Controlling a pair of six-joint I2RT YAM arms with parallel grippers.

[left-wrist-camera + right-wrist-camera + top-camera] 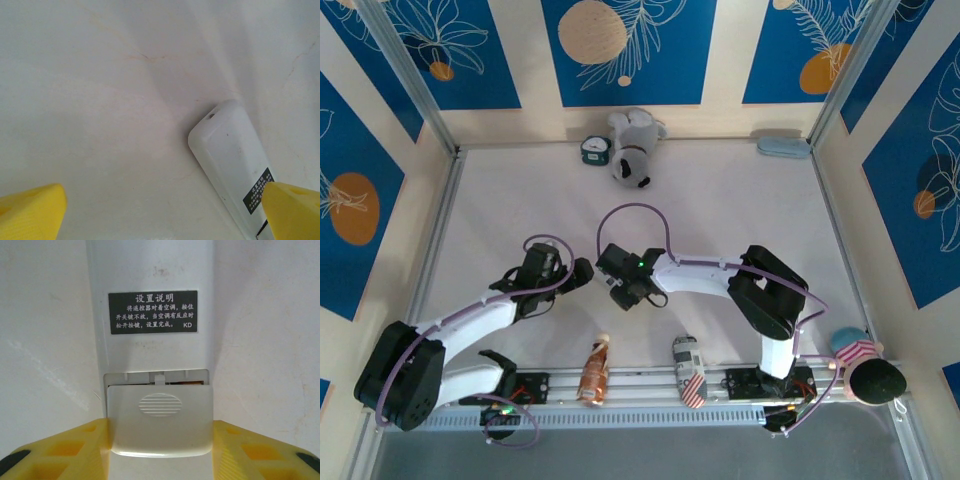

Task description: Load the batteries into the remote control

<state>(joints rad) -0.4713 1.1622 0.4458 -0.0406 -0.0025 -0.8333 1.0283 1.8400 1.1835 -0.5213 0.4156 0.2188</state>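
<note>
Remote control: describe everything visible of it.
The remote control is a white plastic handset lying back-up on the white table, its rounded end with a small hole showing in the left wrist view. A black label with white Chinese print sits mid-back. Below it, the ribbed battery cover, pinched by the right gripper, is not fully shut; a narrow gap shows, with an orange glint inside.

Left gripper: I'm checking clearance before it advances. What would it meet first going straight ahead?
Probably the bare table; the remote control lies just off that line, though depth is unclear.
</note>
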